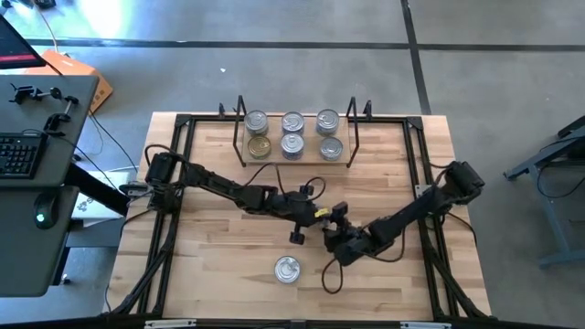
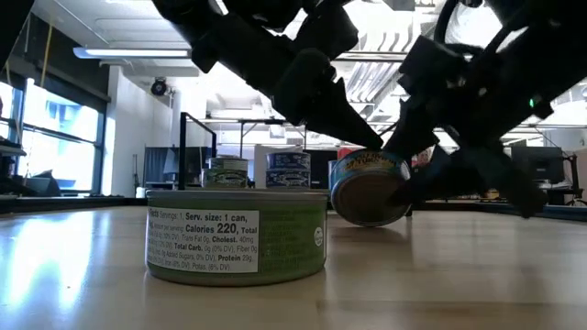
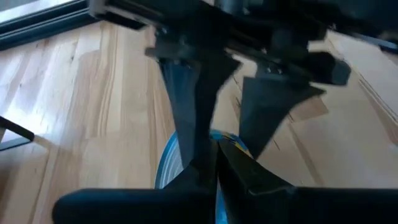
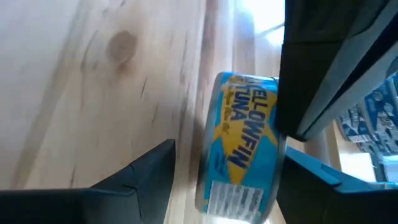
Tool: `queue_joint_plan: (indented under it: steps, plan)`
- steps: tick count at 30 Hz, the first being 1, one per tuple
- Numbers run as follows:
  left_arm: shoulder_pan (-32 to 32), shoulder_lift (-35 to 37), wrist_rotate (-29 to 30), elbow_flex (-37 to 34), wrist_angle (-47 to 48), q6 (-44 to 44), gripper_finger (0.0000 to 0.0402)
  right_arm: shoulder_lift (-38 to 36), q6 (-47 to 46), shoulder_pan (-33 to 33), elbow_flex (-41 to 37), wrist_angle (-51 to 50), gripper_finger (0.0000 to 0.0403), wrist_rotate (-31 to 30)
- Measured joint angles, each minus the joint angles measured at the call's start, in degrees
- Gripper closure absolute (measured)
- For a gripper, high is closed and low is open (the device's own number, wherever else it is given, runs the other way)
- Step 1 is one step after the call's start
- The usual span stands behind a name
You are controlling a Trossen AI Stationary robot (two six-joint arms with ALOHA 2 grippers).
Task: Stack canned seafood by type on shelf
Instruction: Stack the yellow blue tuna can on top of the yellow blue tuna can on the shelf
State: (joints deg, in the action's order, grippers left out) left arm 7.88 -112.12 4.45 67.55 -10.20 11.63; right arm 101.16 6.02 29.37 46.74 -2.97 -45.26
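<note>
Step in hand: picking up the blue tuna tin [image 4: 242,143] at the middle of the table; it looks tipped on its edge rather than lying flat, and both arms meet over it.
Left gripper [image 3: 214,158]: fingers pinched together, tips right at the tin's rim; whether they truly hold the rim or have closed beside it, I cannot tell.
Right gripper [image 1: 340,239]: jaws spread wide, one on either side of the tin, not pressing it as far as I can see.
Shelf [image 1: 297,163]: upper centre of the overhead picture, six tins [image 1: 292,122] on it in two rows, one of them gold-topped.
Loose tin: a green-labelled can [image 2: 237,243] sits flat at the lower centre of the table, apart from both arms.
Progress: I'd judge it well along, two tins left to place.
Next move calls for: a firm hold on the tipped tin before lifting, then carrying it to its matching stack on the shelf.
Risk: on its edge, the tin could roll away.
</note>
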Motion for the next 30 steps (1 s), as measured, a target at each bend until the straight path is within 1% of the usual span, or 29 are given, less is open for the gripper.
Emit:
queue_joint_plan:
  steps: [3,5,7,9,10,11,14,15,17,18,20,22,24,28,30]
  plan:
    - [0.00,0.00,-0.13,0.00,0.08,-0.06,0.0401,2.43,-1.41,-0.10,0.00,3.91,0.0175,-2.52]
    - [0.00,0.00,-0.10,0.00,0.02,-0.17,0.0401,3.13,-3.11,-0.14,0.00,5.30,0.0189,-2.80]
    - [0.11,0.02,0.07,0.00,-0.09,-1.22,0.0401,3.22,-5.72,-0.14,0.00,5.34,0.0216,-3.19]
    - [0.17,0.76,0.50,0.00,1.09,-2.53,0.0401,2.95,-8.39,-0.14,0.02,4.88,0.0257,-3.67]
    - [0.17,1.54,0.74,-0.01,2.22,-3.29,0.0401,2.63,-9.25,-0.13,0.02,4.40,0.0279,-3.50]
    - [0.23,2.58,0.73,0.02,4.07,-4.37,0.0401,2.20,-10.31,0.04,0.04,3.54,0.0286,-3.08]
    - [0.72,6.74,1.13,0.04,14.86,-8.78,0.0401,-0.11,-13.24,0.96,0.04,-1.46,0.0285,-2.09]
    - [1.16,8.10,1.98,-0.48,18.12,-10.62,0.0401,-1.09,-14.11,1.34,0.00,-3.51,0.0285,-1.90]
    - [2.79,10.64,5.63,-2.80,22.58,-14.24,0.0401,-3.75,-15.43,1.82,-0.02,-6.90,0.0285,-2.13]
    - [3.86,11.89,8.25,-4.49,23.14,-15.69,0.0401,-5.19,-15.76,2.02,-0.02,-8.42,0.0285,-2.93]
    - [6.06,14.19,13.50,-8.43,21.13,-18.32,0.0401,-8.01,-15.29,1.60,-0.02,-10.65,0.0285,-5.02]
    - [8.15,15.82,17.16,-12.82,17.10,-21.24,0.0401,-10.36,-11.33,0.23,-0.01,-11.05,0.0285,-7.55]
    - [10.14,16.83,18.68,-16.95,11.41,-23.99,0.0401,-12.04,-4.68,-2.14,1.14,-10.59,0.0285,-9.05]
    - [13.69,17.54,21.40,-23.35,-1.76,-26.97,0.0401,-12.56,11.16,-9.87,5.53,-10.71,0.0285,-8.59]
    - [15.07,17.48,23.75,-25.37,-5.41,-27.85,0.0401,-12.38,18.56,-14.47,7.14,-10.71,0.0285,-7.81]
